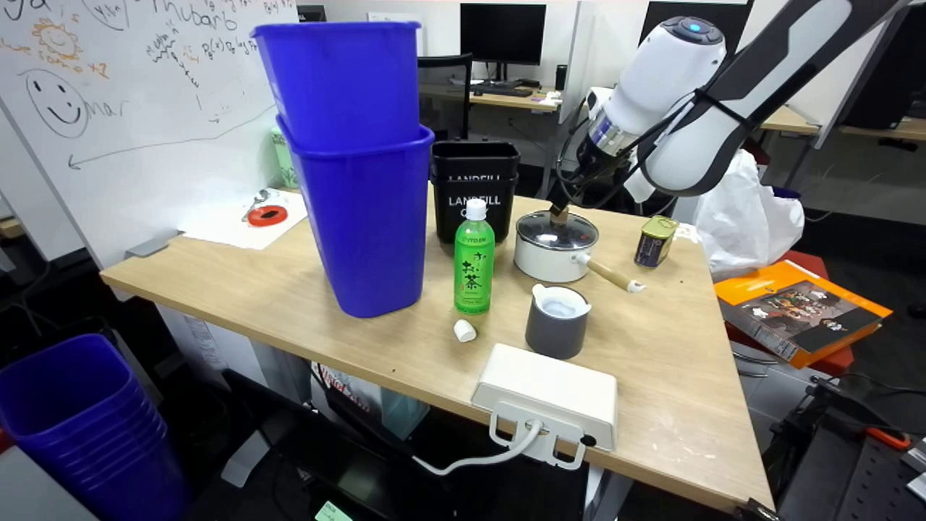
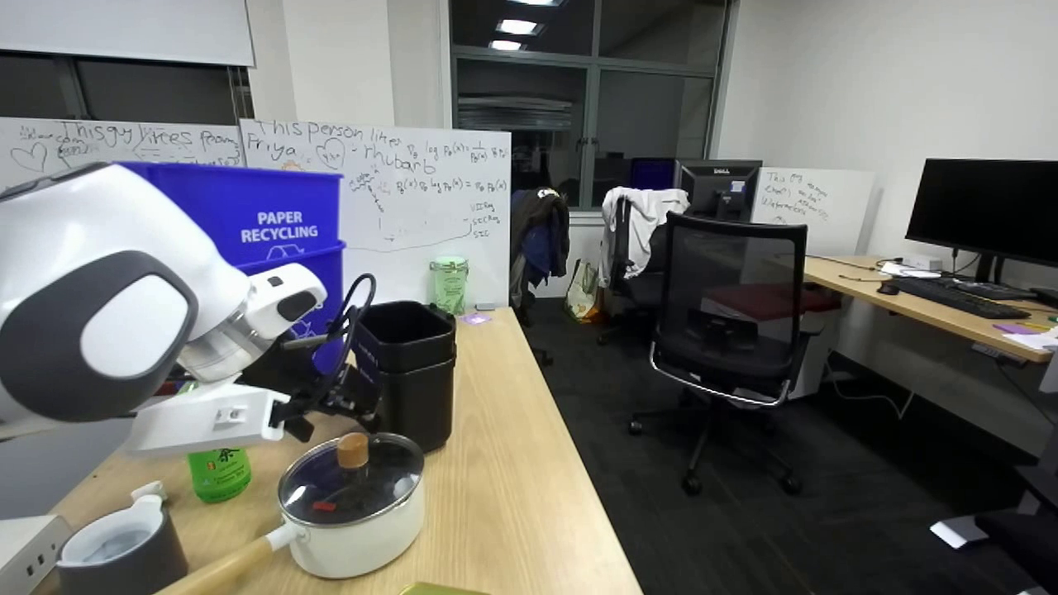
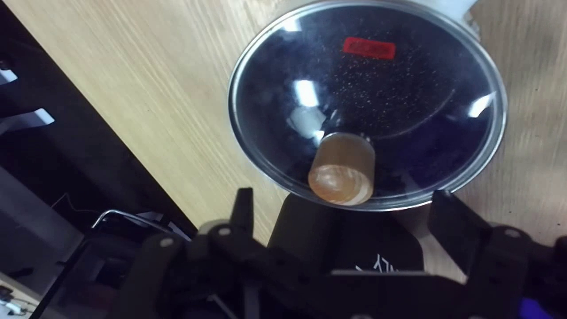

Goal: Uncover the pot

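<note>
Nr lid (image 3: 398, 106) on pot (image 2: 362, 539), spread grpr (image 3: 343, 193)

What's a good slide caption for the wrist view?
Jaws apart, the end effector faces the wooden knob of the glass pot lid, with wood tabletop on either side.

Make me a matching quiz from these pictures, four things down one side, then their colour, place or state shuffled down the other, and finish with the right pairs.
Column one
1. Glass lid
2. Gripper
3. Tea bottle
4. Paper recycling bins

Column two
A. Blue, nested one in another
B. Open, holding nothing
C. Green, standing upright
D. Resting on the white saucepan

Right pairs
1-D
2-B
3-C
4-A
</note>
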